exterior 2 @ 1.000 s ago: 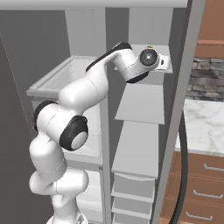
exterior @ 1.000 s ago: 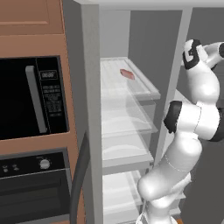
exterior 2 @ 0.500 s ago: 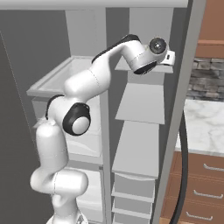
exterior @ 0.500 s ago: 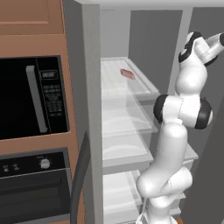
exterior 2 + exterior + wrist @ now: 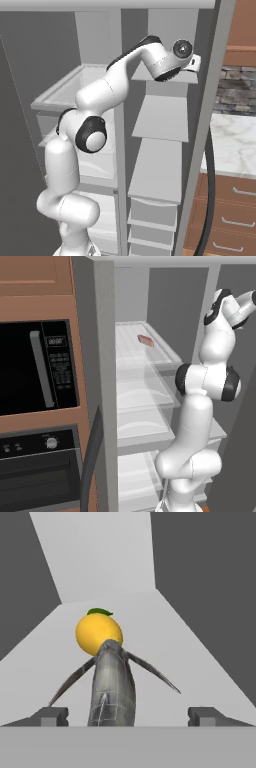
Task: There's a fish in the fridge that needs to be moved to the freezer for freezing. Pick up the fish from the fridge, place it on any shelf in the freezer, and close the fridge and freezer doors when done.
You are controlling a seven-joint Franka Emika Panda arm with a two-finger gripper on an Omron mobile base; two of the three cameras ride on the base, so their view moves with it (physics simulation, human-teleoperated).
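Observation:
In the hand view my gripper (image 5: 131, 715) is open, its two finger tips wide apart. Between them, touching neither tip, a slim dark grey fish (image 5: 113, 687) with spread fins lies on a solid grey shelf of the freezer (image 5: 162, 117). My arm (image 5: 125, 75) reaches into the top of this narrow compartment. The fridge (image 5: 145, 393), with its glass shelves, stands open to the left. The fridge door (image 5: 96, 361) and the freezer door (image 5: 202, 145) both stand open.
A round yellow fruit (image 5: 98, 632) with a green leaf sits just behind the fish on the same shelf. A small red piece (image 5: 145, 340) lies on the top fridge shelf. A black microwave (image 5: 37, 366) and an oven are left of the fridge; a marble counter (image 5: 232, 145) is right.
The arm has stretched higher and deeper into the freezer's top shelf. The jaws have gone from shut to wide apart, and the fish now lies free on the shelf.

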